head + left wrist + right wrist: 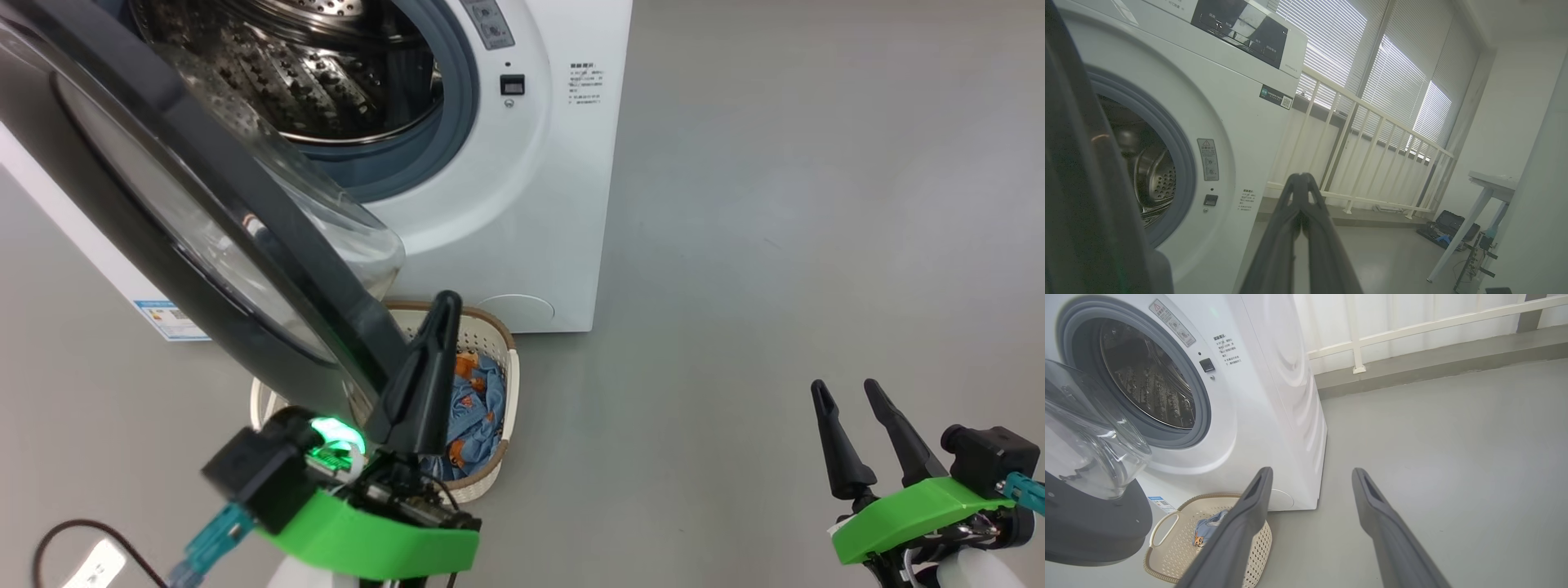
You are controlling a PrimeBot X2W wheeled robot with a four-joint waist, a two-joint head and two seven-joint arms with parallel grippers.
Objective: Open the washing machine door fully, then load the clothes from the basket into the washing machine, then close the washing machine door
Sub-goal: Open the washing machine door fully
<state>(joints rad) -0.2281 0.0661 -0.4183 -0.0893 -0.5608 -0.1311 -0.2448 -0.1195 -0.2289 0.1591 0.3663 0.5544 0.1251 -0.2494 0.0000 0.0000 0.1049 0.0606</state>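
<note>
The white washing machine [531, 204] stands at the top of the head view with its steel drum [326, 82] exposed. Its black door [163, 204] hangs open toward me on the left, the glass bowl [359, 237] bulging from its inner face. The cream basket [500, 336] sits on the floor under the door's edge, holding blue bear-print clothes [478, 408]. My left gripper [445, 304] is shut on nothing, its fingers pressed together beside the door's rim above the basket. My right gripper [845, 390] hangs open over bare floor at lower right. In the right wrist view the basket [1167, 543] lies below the door [1086, 522].
A white railing [1355, 122] with window blinds behind it runs past the machine's right side. A white table [1490, 181] and a black case [1447, 224] stand far right. A dark cable [65, 539] lies at lower left. Grey floor [775, 245] stretches to the right.
</note>
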